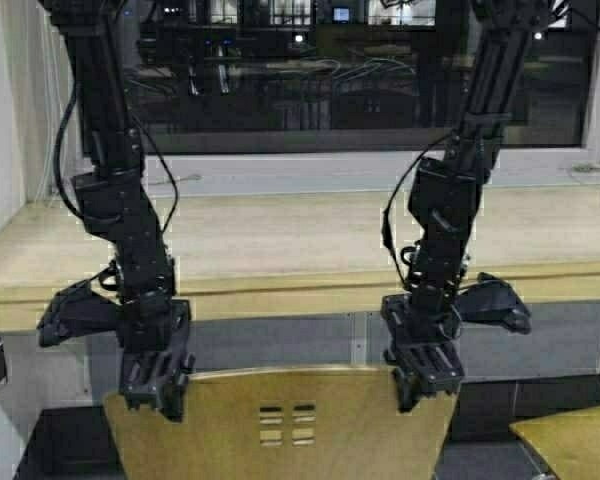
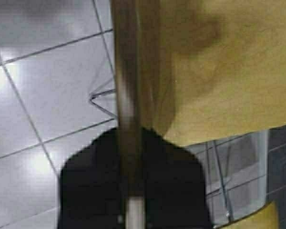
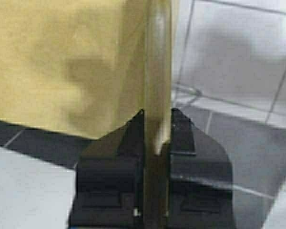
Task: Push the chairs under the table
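A tan-yellow plywood chair [image 1: 280, 420] with small cut-outs in its backrest stands in front of the long pale table [image 1: 280, 245]. My left gripper [image 1: 158, 392] is shut on the top edge of the backrest at its left corner. My right gripper [image 1: 420, 385] is shut on the same edge at the right corner. In the left wrist view the backrest edge [image 2: 128, 95] runs between the black fingers [image 2: 90, 186]. In the right wrist view the edge [image 3: 157, 86] sits between the fingers [image 3: 121, 157], with the chair seat [image 3: 62, 62] beyond.
A second tan chair [image 1: 575, 440] shows at the lower right corner. A dark window [image 1: 350, 70] runs behind the table. Grey floor tiles [image 2: 47, 81] and chrome chair legs [image 2: 102, 95] lie below.
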